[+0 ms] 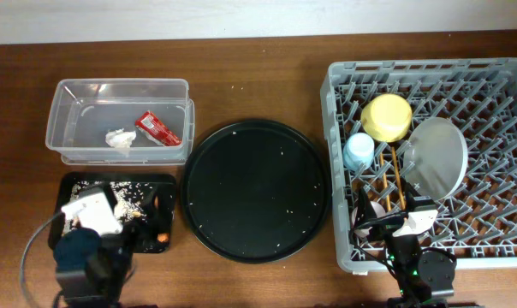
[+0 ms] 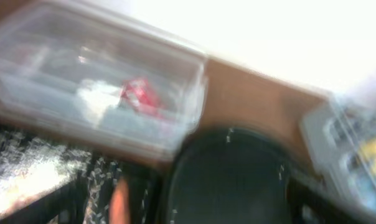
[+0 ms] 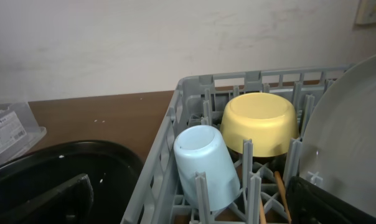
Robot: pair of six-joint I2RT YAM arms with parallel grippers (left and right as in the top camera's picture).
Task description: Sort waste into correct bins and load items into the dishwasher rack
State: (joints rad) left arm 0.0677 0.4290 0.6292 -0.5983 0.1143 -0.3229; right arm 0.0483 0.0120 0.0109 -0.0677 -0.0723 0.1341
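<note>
The clear tub (image 1: pixel 70 150) holds the red wrapper (image 1: pixel 158 128) and white tissue (image 1: pixel 120 139). The small black tray (image 1: pixel 160 184) holds pale food scraps (image 1: pixel 126 195) and the orange stick (image 1: pixel 162 235). My left gripper (image 1: pixel 96 205) hovers over this tray; its blurred wrist view shows the fingers (image 2: pixel 188 205) apart and empty, with the orange stick (image 2: pixel 119 199) below. The grey rack (image 1: pixel 340 94) holds the yellow bowl (image 1: pixel 387 117), blue cup (image 1: pixel 359 151), plate (image 1: pixel 436 156), chopsticks (image 1: pixel 395 180) and a partly hidden pink cup (image 1: pixel 374 208). My right gripper (image 1: pixel 395 218) is open and empty over the rack's front left, in front of the blue cup (image 3: pixel 203 165).
The large round black tray (image 1: pixel 254 188) lies between the small tray and the rack, flecked with crumbs. The table's front edge is close behind both arms. The rack wall (image 3: pixel 188 84) stands beside the round tray (image 3: pixel 51 168).
</note>
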